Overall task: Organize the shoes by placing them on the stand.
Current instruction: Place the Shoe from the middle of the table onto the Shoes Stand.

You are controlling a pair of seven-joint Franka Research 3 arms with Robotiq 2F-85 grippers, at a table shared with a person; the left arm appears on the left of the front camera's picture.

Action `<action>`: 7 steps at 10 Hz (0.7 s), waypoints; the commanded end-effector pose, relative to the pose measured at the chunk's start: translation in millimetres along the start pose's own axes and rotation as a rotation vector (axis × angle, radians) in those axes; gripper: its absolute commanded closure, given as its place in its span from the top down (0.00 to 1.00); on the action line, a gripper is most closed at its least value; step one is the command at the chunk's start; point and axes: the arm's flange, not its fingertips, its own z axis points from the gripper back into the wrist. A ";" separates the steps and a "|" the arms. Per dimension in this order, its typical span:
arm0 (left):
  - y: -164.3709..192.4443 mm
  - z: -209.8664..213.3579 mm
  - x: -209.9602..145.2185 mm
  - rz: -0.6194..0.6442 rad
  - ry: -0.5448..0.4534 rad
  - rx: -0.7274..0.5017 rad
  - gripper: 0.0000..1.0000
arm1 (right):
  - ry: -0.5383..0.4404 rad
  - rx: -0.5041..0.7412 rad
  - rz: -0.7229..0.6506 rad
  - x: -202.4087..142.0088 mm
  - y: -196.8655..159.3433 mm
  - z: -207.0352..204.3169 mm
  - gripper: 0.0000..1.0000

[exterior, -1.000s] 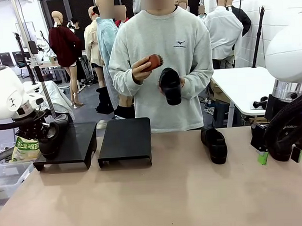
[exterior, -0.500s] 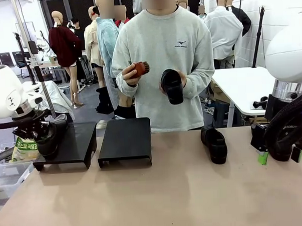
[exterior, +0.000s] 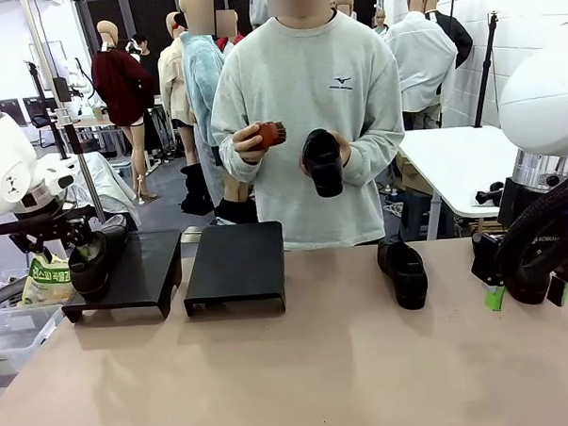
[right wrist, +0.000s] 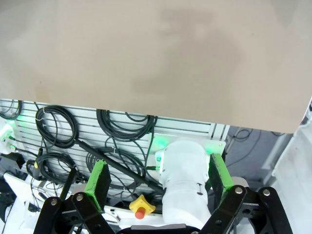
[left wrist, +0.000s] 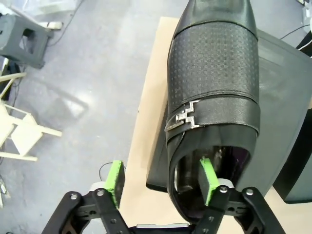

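Shoe on stand; left hand spread astride heel.

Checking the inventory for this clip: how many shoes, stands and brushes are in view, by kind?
Shoes: 4
Stands: 2
Brush: 1
Total: 7

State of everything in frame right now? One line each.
left gripper: open, one finger inside stand shoe
right gripper: open, holding nothing
stand shoe: sole down on left stand, not gripped
loose shoes: upright on table, untouched
held shoe: raised in person's hand
brush: in person's other hand
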 end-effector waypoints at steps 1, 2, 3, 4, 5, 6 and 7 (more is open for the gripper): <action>-4.6 11.2 -4.0 0.017 0.015 0.005 1.00 | 0.005 -0.007 -0.007 2.5 0.6 1.4 1.00; -4.4 13.3 -3.6 0.018 0.024 0.009 1.00 | 0.005 -0.007 -0.007 2.5 0.6 1.4 1.00; -3.0 14.6 -3.3 0.036 0.038 0.012 1.00 | 0.005 -0.007 -0.007 2.5 0.6 1.4 1.00; -1.4 11.0 -1.8 -0.002 0.006 0.000 1.00 | 0.005 -0.007 -0.007 2.5 0.6 1.4 1.00; -1.4 11.0 -1.8 -0.002 0.006 0.000 1.00 | 0.005 -0.007 -0.007 2.5 0.6 1.4 1.00; -1.4 11.0 -1.8 -0.002 0.006 0.000 1.00 | 0.005 -0.007 -0.007 2.5 0.6 1.4 1.00; -1.4 11.0 -1.8 -0.002 0.006 0.000 1.00 | 0.005 -0.007 -0.007 2.5 0.6 1.4 1.00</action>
